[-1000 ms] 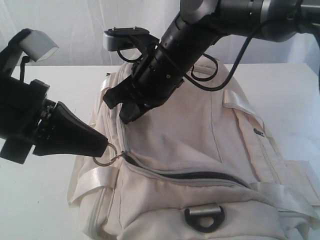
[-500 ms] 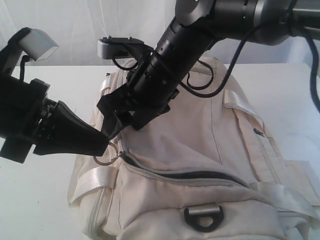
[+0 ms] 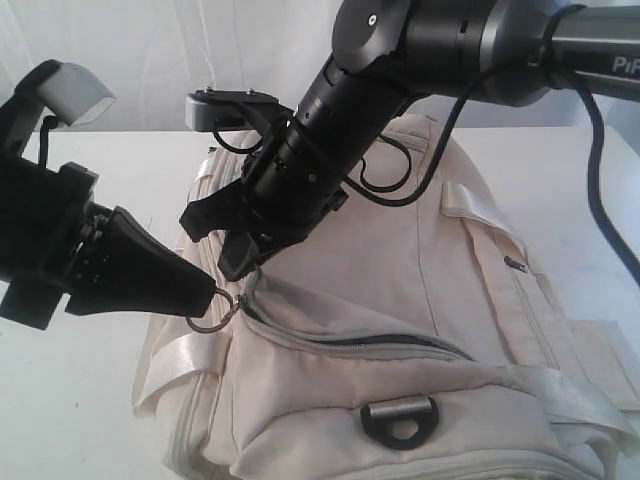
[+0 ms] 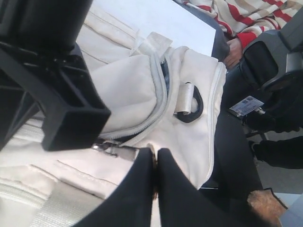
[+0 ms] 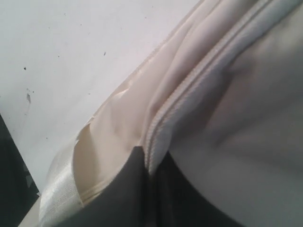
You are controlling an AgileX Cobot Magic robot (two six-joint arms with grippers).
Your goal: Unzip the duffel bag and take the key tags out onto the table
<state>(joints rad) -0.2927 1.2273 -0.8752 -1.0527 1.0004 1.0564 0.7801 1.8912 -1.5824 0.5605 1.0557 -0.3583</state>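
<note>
Matt cream cloth duffel bag (image 3: 390, 270) with sheeny webbing straps (image 3: 468, 203)

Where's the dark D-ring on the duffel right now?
Exterior view: the dark metal D-ring sits low on the cream fabric duffel bag, centre-bottom, just below the curved zipper.

Behind your workspace hangs a white, softly folded fabric curtain (image 3: 150, 60), lit bright and even from behind. The wide flat white tabletop (image 3: 70, 400) runs back to it, and the right wrist view shows you small dark specks (image 5: 28, 98) on its surface.
</note>
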